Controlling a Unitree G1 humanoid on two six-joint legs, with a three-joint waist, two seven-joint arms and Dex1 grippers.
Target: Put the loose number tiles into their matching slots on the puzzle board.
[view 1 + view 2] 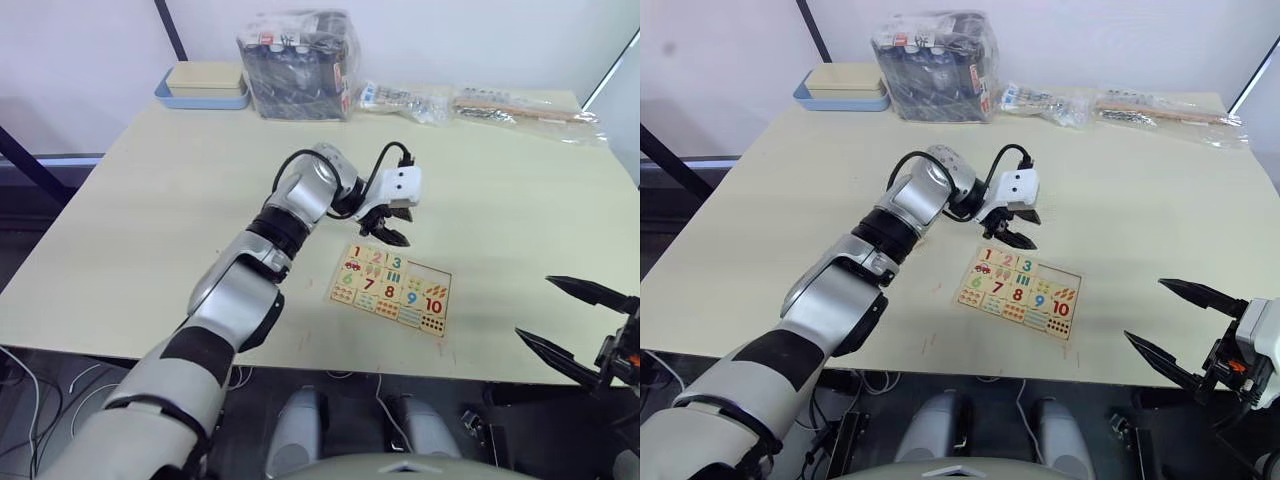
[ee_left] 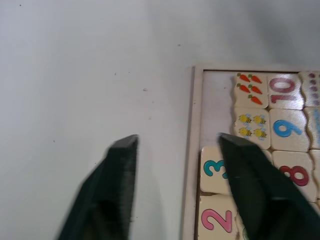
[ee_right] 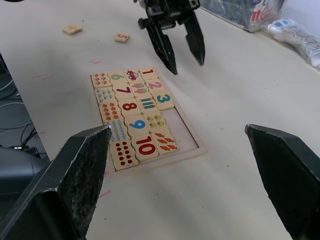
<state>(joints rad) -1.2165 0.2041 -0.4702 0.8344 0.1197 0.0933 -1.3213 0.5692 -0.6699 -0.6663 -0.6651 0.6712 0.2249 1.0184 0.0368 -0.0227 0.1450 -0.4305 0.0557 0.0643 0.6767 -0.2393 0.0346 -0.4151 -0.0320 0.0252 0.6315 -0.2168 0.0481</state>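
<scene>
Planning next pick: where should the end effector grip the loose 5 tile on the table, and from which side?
Pinch two opposite edges of the 5 tile, coming straight down. It lies flat, face-up and thin on the table, apart from the puzzle board and the other loose tile, so both sides look free.

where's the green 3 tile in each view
Left eye view: the green 3 tile sits third along the far row of the puzzle board, just below the left gripper.
Right eye view: third in the same far row.
Left wrist view: partly behind one black finger, beside the board's empty slots.
Right wrist view: last filled spot of its row.
Shared landmark: the red 10 tile.
</scene>
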